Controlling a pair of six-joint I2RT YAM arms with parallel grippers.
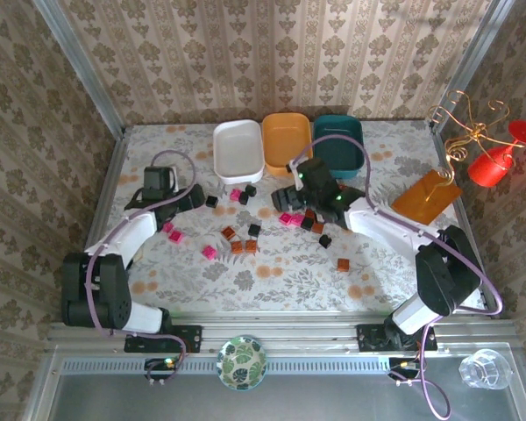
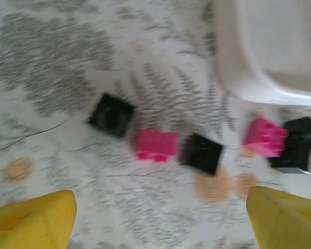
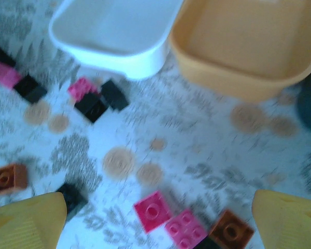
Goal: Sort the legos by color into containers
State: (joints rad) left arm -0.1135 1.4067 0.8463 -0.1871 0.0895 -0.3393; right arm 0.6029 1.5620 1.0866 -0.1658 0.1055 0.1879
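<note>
Fingers (image 2: pixel 36 218) of the left gripper (image 2: pixel 158 212) are seen spread wide, with nothing held between them. Beyond the tips, in the left wrist view, a black brick (image 2: pixel 111 115) is found at 10 o'clock. A pink brick (image 2: pixel 155 145) lies at 12 o'clock, just beside a second black brick (image 2: pixel 201 153). Another pink piece is pressed against a black one at 2 o'clock, just below the white tray (image 2: pixel 269 57).

Fingers of the right gripper (image 3: pixel 155 212) are likewise held wide apart and empty. Between them, at 6 o'clock of the right wrist view, two pink plates (image 3: pixel 153 210) and an orange-brown brick (image 3: pixel 230 228) are gathered close together. The white tray and the orange-yellow tray (image 3: pixel 243 46) are seen side by side at 12 o'clock.

From above, the left gripper is placed toward 9 o'clock on the flowered table (image 1: pixel 272 281), and the right gripper near the centre. The white, orange-yellow and dark teal tray (image 1: pixel 339 140) are lined up at 12 o'clock, their floors seen bare. The legos (image 1: pixel 209 252) are scattered loose over the middle of the table, between the grippers and toward 6 o'clock. An orange card (image 1: pixel 425 197) is propped at 3 o'clock.
</note>
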